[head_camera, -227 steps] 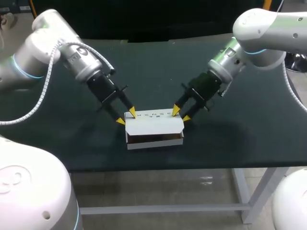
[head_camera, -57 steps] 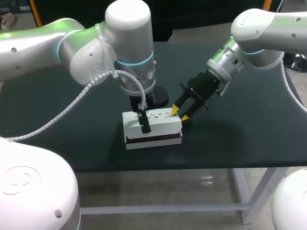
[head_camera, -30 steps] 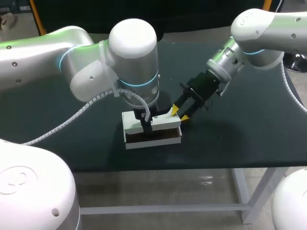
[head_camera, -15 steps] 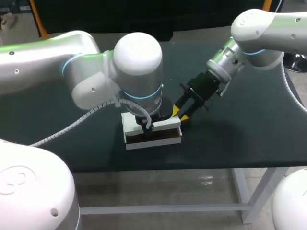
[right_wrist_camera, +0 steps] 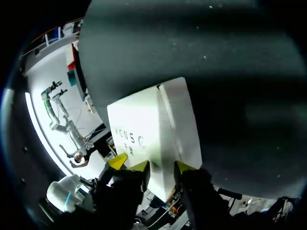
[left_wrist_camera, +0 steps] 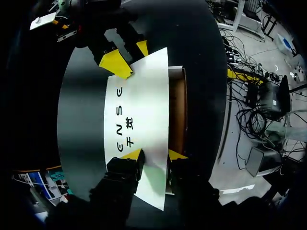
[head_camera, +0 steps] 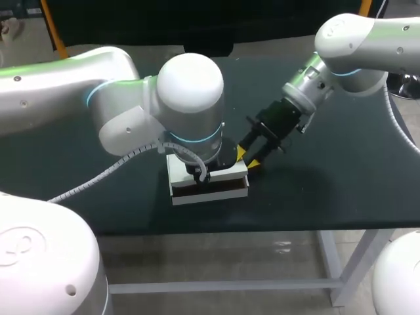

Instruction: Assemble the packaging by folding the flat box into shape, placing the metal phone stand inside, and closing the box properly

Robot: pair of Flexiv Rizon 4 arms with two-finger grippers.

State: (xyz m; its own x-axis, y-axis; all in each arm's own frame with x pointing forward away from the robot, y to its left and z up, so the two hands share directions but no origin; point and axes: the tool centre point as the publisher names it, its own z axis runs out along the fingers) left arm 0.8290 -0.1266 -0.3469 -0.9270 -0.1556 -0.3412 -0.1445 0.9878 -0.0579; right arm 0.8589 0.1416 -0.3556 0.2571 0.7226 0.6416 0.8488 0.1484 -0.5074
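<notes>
The white box (head_camera: 210, 189) sits on the dark table near its front edge. Its printed lid (left_wrist_camera: 139, 105) is tilted down over the brown inside (left_wrist_camera: 176, 110), and a gap shows along the front. My left gripper (left_wrist_camera: 153, 155) points down at the lid's front edge and is open; one finger is over the lid, the other is past the edge. In the head view the left gripper (head_camera: 200, 176) is mostly hidden under its arm. My right gripper (right_wrist_camera: 163, 167) is part open at the box's right rear corner (right_wrist_camera: 160, 120). The right gripper (head_camera: 248, 157) shows there from above. No phone stand is visible.
The dark table (head_camera: 328, 184) stretches to both sides of the box and behind it. Its front edge lies just ahead of the box. My left arm's large wrist joint (head_camera: 190, 98) hangs over the box's left half.
My left arm has moved forward and lower over the box, and its fingers have drawn closer together. The lid has come down further. The right arm has stayed at the corner.
</notes>
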